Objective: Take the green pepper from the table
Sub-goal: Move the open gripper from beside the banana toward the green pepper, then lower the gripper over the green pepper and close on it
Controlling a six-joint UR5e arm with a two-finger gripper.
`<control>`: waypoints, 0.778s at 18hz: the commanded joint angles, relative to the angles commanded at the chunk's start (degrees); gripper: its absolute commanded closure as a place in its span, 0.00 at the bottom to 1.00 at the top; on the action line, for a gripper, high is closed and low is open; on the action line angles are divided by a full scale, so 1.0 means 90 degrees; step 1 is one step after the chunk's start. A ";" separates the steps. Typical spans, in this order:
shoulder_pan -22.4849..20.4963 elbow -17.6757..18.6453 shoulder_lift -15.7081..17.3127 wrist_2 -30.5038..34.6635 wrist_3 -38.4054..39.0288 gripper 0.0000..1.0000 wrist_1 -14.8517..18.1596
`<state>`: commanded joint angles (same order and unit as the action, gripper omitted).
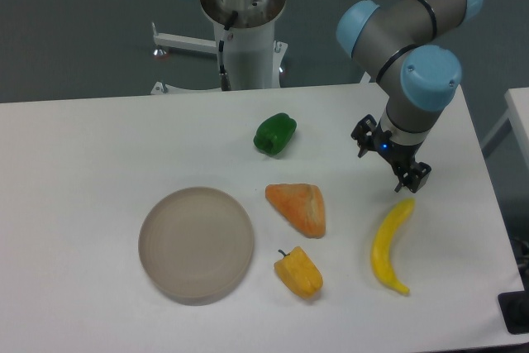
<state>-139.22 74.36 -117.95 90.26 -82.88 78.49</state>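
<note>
Pepper position decides the coming move: the green pepper (274, 134) lies on the table (83, 171) near the middle of its far edge, well apart from the gripper (389, 161), which hangs over the right part of the table, closer to the right edge. From the claw, the pepper lies off toward the left edge and slightly toward the far edge, so the reach is, by my judgement, mostly a sideways travel across the tabletop followed by a descent.

The pepper is lumpy and rounded, with its longer dimension running slantwise, from the near-left up toward the far-right; closing across the shorter width would likely suit it best.

The claw carries nothing. Its dark fingers look spread apart, though they are small in the view, so how wide they stand is hard to judge.

Just below the claw lies a banana (390, 245), toward the near right corner. An orange wedge (298, 207) sits near the pepper on its near side, clear of a straight sideways path.
</note>
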 joint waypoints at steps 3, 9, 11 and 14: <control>0.0010 0.0010 0.0010 0.0029 0.0000 0.00 0.0000; -0.0029 0.0710 0.0311 -0.0010 0.0009 0.00 -0.0233; 0.0009 0.1043 0.0565 -0.0039 0.0078 0.00 -0.0303; 0.0107 0.1978 0.1189 -0.0039 0.0272 0.00 -0.0332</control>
<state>-138.25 92.16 -107.25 89.91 -80.43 75.50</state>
